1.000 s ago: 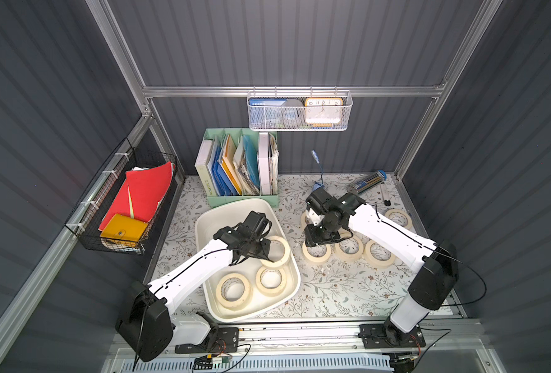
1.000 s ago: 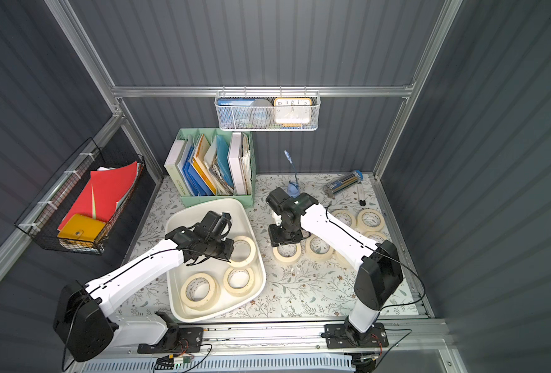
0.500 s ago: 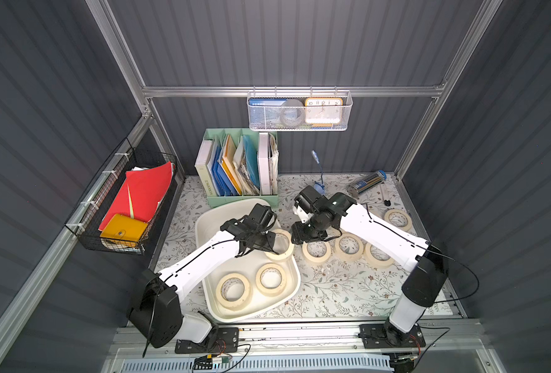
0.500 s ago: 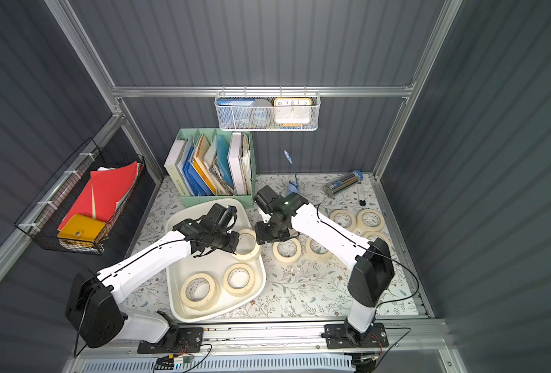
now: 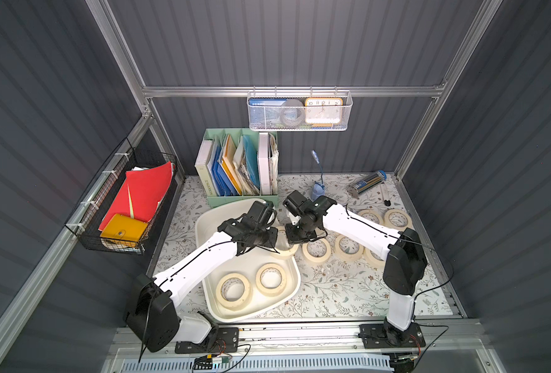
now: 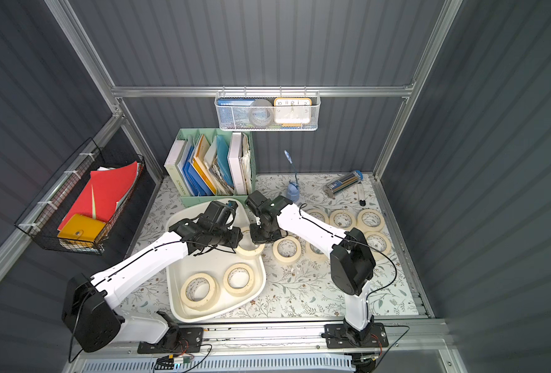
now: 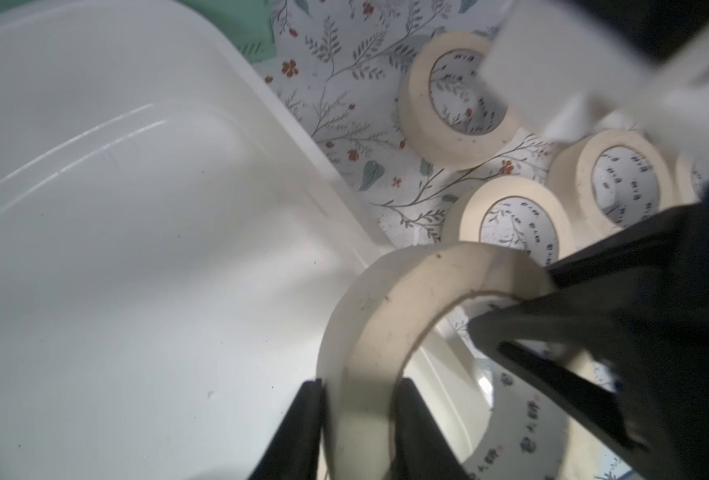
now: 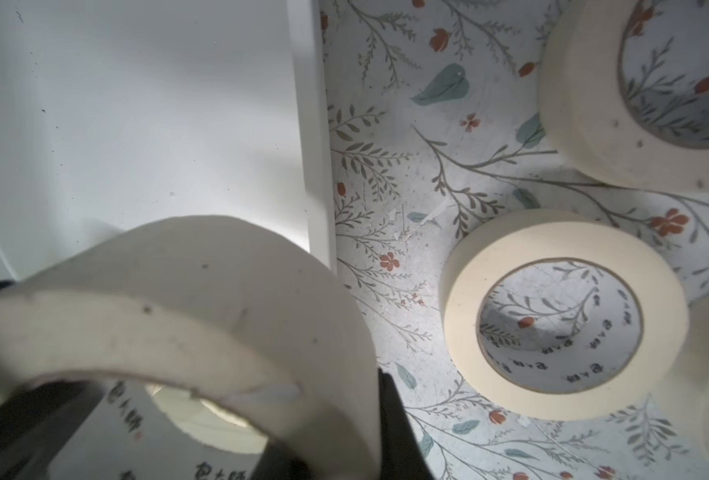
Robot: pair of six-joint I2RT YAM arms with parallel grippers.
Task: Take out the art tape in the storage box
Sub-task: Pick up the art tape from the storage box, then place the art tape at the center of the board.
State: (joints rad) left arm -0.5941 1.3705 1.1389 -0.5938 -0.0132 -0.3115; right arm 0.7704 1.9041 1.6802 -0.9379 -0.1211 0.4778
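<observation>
One cream art tape roll hangs over the right rim of the white storage box, held between both arms. My right gripper is shut on that roll's wall. My left gripper is open, its jaws loosely either side of the roll. Two more rolls lie flat in the box's near end. Several rolls lie on the floral table to the right, the nearest just beside the held one.
A mint file organiser stands right behind the box. A blue lamp, a pencil pack and a pen lie at the back right. A white mesh basket hangs on the back wall, a black wire basket on the left.
The left arm moved the roll a little further over the box's right rim. The right arm swung left from the table rolls and shut on it. The left jaws have opened.
</observation>
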